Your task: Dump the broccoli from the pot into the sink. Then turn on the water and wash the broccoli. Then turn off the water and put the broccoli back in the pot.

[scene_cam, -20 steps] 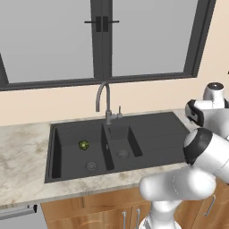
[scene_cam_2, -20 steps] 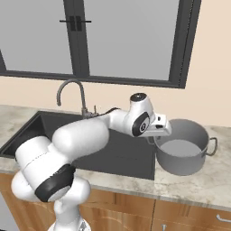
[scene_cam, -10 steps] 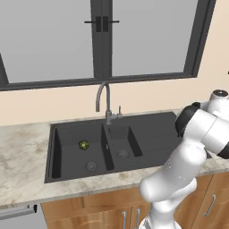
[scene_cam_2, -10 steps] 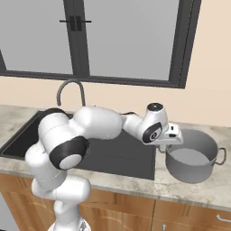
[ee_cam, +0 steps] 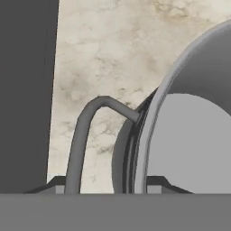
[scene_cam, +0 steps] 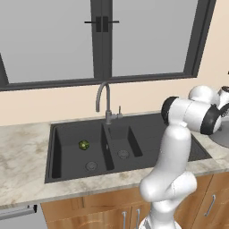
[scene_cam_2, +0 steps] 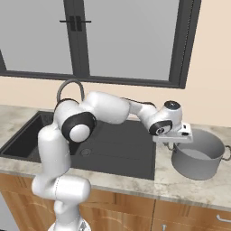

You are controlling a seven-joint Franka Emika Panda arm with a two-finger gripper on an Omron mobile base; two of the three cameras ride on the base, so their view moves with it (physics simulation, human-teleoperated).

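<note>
Countertop (scene_cam_2: pixel 180 185): pot (scene_cam_2: pixel 198 155) upright, opening up

The pot (scene_cam: pixel 222 137) is cut off by the left base view's right edge; the gripper's (scene_cam_2: pixel 179 139) fingertips hide behind its rim.

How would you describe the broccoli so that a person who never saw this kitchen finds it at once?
Start at the dark charcoal rectangular sink under the window and find its large basin, left of the tall grey gooseneck faucet. The tiny dark-green roundish broccoli lies on that basin's floor, behind the round grey drain. It is the only green thing there.
</note>
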